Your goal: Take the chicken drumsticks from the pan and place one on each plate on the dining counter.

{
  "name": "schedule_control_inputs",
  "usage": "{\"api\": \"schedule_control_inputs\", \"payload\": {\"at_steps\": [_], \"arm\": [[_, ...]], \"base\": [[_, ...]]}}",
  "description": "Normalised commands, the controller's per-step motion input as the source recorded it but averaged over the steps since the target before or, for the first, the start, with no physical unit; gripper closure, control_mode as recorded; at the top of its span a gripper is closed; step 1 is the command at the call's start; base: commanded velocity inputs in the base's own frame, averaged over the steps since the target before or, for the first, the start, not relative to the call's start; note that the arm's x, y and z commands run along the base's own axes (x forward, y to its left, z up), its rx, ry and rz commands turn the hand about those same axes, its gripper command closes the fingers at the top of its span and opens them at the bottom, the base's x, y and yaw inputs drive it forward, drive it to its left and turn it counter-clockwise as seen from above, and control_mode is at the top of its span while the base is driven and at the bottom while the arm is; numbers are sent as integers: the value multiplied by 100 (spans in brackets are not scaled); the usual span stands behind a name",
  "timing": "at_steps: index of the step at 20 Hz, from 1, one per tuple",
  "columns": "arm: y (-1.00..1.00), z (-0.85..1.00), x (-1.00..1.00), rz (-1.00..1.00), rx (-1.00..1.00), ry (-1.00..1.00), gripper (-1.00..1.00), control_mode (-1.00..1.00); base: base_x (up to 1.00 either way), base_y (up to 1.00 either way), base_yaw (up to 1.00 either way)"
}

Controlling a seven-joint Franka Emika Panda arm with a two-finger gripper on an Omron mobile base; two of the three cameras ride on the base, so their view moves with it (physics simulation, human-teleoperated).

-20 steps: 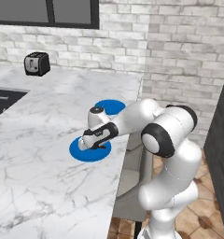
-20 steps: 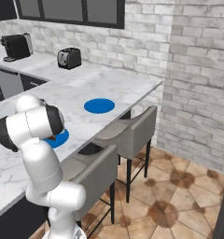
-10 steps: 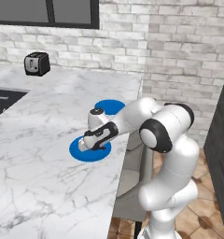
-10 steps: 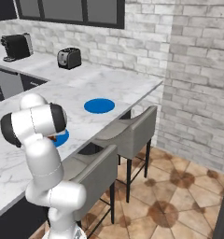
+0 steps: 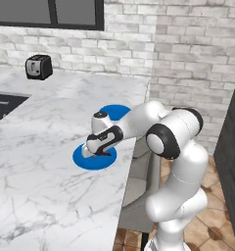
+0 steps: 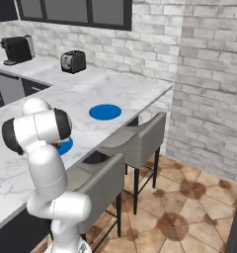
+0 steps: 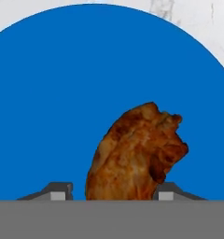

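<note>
The end effector (image 5: pixel 96 153) hangs low over the near flat round bright blue plate (image 5: pixel 85 161), its dark finger tips (image 7: pixel 58 190) standing just either side of a small orange-brown roasted chicken drumstick (image 7: pixel 135 153). In the hand view the tips sit right at the drumstick's edges, one on each side; whether they press on the meat or stand a little clear of it I cannot tell. The drumstick shows against the blue of the plate, its thick meaty end pointing away from the tips.

That plate lies on the long white marble-patterned counter (image 5: pixel 36 171), near its front edge. A second flat round bright blue plate (image 6: pixel 105 111) lies further along the same counter, apart from the first, with nothing seen on it. The white arm (image 5: pixel 153 122) reaches across from the right of the left base view, its wrist above the near plate.

Grey stools (image 6: pixel 135 143) stand tucked under the overhanging edge. A dark toaster (image 5: pixel 38 66) sits at the far side, by the brick wall
</note>
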Motion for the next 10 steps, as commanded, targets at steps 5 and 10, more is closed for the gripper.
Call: {"api": "schedule_control_inputs", "payload": {"at_steps": [5, 10], "arm": [[0, 21, -3, 3, 0, 0, -100, -100], [1, 25, 0, 6, 0, 0, -100, -100]], "base": [[0, 0, 0], [0, 0, 0]]}}
